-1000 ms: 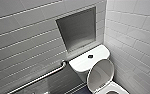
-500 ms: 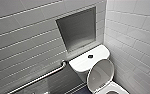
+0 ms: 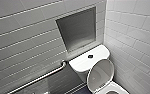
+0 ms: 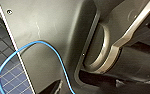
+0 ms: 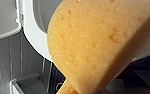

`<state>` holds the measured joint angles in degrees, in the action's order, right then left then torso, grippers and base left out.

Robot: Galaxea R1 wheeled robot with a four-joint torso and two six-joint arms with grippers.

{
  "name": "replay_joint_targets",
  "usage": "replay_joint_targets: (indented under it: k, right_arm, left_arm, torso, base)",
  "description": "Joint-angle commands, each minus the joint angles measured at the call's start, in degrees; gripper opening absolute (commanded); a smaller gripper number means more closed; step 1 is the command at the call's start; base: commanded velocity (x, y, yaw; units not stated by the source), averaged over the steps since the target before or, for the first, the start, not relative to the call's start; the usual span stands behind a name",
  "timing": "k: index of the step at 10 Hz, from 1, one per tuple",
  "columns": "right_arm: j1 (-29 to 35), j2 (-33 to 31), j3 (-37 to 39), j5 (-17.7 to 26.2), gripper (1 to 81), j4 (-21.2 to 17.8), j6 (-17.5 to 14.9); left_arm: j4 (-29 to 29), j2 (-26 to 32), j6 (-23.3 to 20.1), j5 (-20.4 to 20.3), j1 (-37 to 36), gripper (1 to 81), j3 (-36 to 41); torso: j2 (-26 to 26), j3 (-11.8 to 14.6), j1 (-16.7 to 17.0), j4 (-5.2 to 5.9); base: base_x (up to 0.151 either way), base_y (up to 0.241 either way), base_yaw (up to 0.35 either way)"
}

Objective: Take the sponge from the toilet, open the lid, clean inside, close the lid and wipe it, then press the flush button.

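Note:
The white toilet (image 3: pixel 116 88) stands in the corner at the lower right of the head view. Its oval lid (image 3: pixel 101 73) is raised and leans back toward the cistern (image 3: pixel 83 63). The small dark flush button (image 3: pixel 90 56) sits in the middle of the cistern top. In the right wrist view the orange-yellow sponge (image 5: pixel 96 45) hangs tilted in the air very near the camera, held by my shut right gripper. A curved white edge of the toilet (image 5: pixel 33 35) lies just behind it.
A steel grab bar (image 3: pixel 41 77) runs along the grey tiled wall left of the toilet, below a recessed niche (image 3: pixel 77 30). The white tiled side wall (image 3: pixel 136 37) is close on the right. The left wrist view holds dark floor tiles (image 4: pixel 3 50) and a blue cable (image 4: pixel 41 50).

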<state>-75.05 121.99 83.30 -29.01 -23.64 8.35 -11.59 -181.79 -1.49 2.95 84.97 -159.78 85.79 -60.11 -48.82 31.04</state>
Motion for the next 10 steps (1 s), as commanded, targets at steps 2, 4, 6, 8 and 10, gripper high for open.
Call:
replay_joint_targets:
  k: [2, 4, 6, 8, 10]
  right_arm:
    - [17.1, -1.6, -4.0, 8.8, 1.0, -0.2, -0.4]
    - [25.4, 0.4, -2.7, 14.2, 1.0, -2.5, -0.4]
    - [30.5, 5.1, 2.6, 20.0, 1.0, -4.3, -0.4]
    - [32.7, 12.2, 11.7, 23.7, 1.0, -4.9, -0.3]
    - [34.6, 17.7, 19.8, 27.1, 1.0, -4.9, 0.1]
  left_arm:
    - [-0.4, 0.5, -0.4, 4.3, 0.2, 81.1, -0.2]
    - [-0.4, 0.6, -0.4, 4.3, 0.2, 81.1, -0.2]
    - [-0.3, 0.6, -0.3, 4.3, 0.1, 81.1, -0.3]
    - [-0.3, 0.8, -0.3, 4.3, 0.1, 81.1, -0.3]
    - [-0.2, 1.2, -0.2, 4.3, 0.2, 81.1, -0.3]
  torso:
    - [0.0, 0.0, 0.0, 0.00]
    - [0.0, 0.0, 0.0, 0.00]
    - [0.0, 0.0, 0.0, 0.00]
    - [0.0, 0.0, 0.0, 0.00]
    - [0.0, 0.0, 0.0, 0.00]
  base:
    - [0.000, 0.000, 0.000]
    - [0.000, 0.000, 0.000]
    - [0.000, 0.000, 0.000]
    - [0.000, 0.000, 0.000]
    - [0.000, 0.000, 0.000]
